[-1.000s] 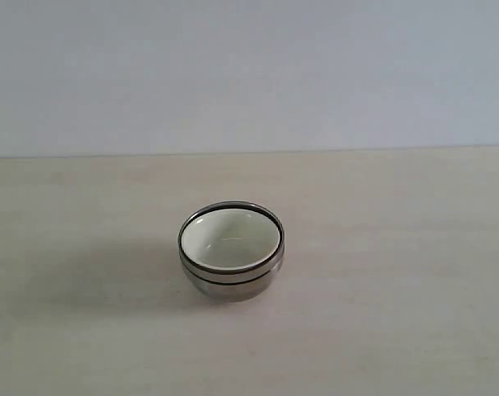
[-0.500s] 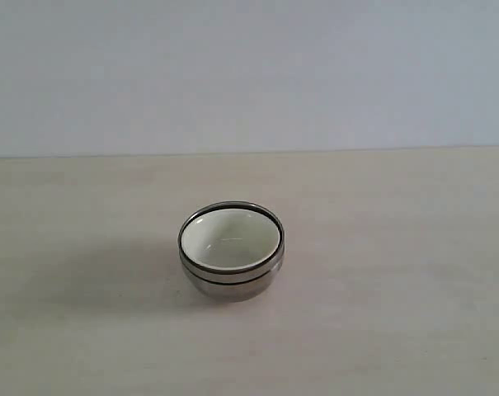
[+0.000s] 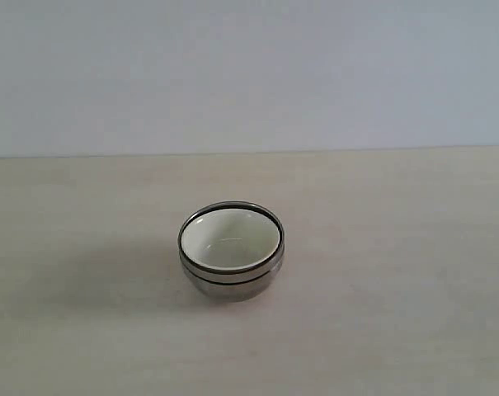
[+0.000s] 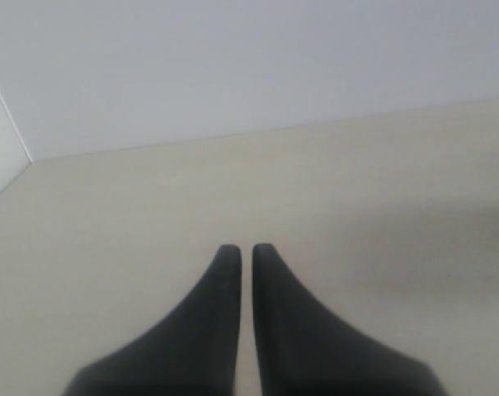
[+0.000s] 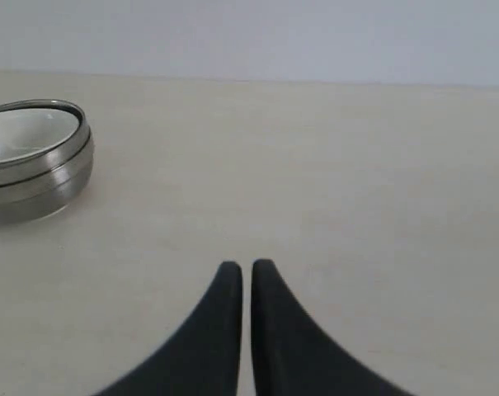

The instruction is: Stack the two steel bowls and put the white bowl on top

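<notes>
We are judging the stack done: the white bowl (image 3: 230, 238) is sitting inside the two steel bowls (image 3: 233, 285), well off the desk's (image 3: 414, 330) far edge. We are holding the left gripper (image 4: 242, 249) and right gripper (image 5: 241, 266) pressed together, empty, and best kept clear.

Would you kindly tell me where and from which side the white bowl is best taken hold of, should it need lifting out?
Its rim, from straight above, probably. The white bowl sits upright, nested in the steel bowls, so its outer wall is covered and only the rim and open inside are reachable.
</notes>
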